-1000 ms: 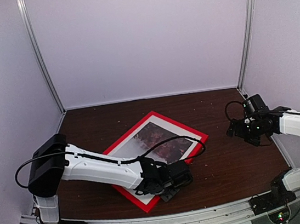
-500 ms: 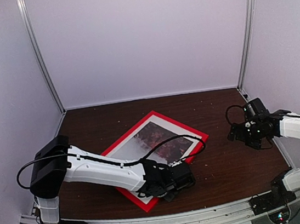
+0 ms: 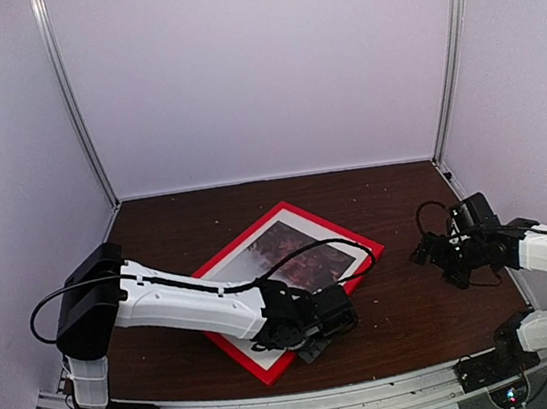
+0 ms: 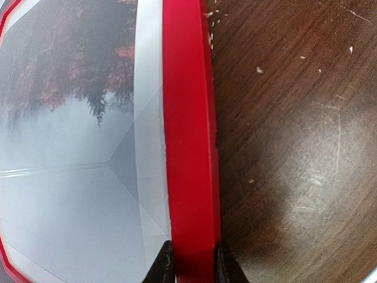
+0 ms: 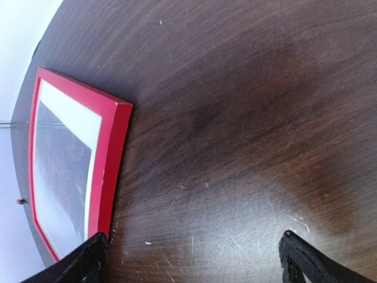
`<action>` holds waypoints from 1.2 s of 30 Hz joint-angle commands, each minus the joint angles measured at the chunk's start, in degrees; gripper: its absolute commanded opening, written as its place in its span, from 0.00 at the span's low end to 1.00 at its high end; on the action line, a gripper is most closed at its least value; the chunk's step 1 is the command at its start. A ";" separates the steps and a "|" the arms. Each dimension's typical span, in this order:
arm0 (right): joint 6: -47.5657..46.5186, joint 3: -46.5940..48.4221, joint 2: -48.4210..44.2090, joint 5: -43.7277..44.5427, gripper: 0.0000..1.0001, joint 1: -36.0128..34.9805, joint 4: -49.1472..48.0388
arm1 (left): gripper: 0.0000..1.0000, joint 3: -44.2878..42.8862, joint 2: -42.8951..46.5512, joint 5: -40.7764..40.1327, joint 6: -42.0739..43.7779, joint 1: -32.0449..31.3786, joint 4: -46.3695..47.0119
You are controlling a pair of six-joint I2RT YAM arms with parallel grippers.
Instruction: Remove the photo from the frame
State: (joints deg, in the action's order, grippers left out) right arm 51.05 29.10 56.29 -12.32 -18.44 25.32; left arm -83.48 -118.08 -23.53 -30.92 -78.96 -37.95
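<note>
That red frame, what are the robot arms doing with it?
The left gripper is pinching one side rail of the frame, which sits on the table. The photo of misty red trees is still inside it. The right gripper hangs open over the table beside the frame's corner, touching nothing.

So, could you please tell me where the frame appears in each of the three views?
Top external: the frame lies flat and skewed at the middle of the table.
Left wrist: its red rail runs up from bottom centre, starting at the left gripper.
Right wrist: one corner of it sits at the left edge.
Shared landmark: the dark wood table beside the red rail.
</note>
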 commanded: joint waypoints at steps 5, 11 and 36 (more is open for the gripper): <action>9.27 -3.76 1.02 -5.30 1.00 -5.04 -12.09 | 0.01 -4.26 2.90 1.40 2.74 0.82 0.39; 14.03 -3.74 8.86 -4.96 1.00 -12.69 -23.47 | 0.01 -5.91 3.03 2.80 3.14 1.19 1.07; 21.29 -0.93 28.69 -3.45 0.81 -20.04 -57.56 | 0.00 -6.86 7.84 10.43 1.65 2.67 4.17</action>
State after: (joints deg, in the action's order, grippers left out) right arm 72.27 27.27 85.12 -16.78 -38.09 -27.88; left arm -87.88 -114.10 -14.79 -30.33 -76.60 -38.79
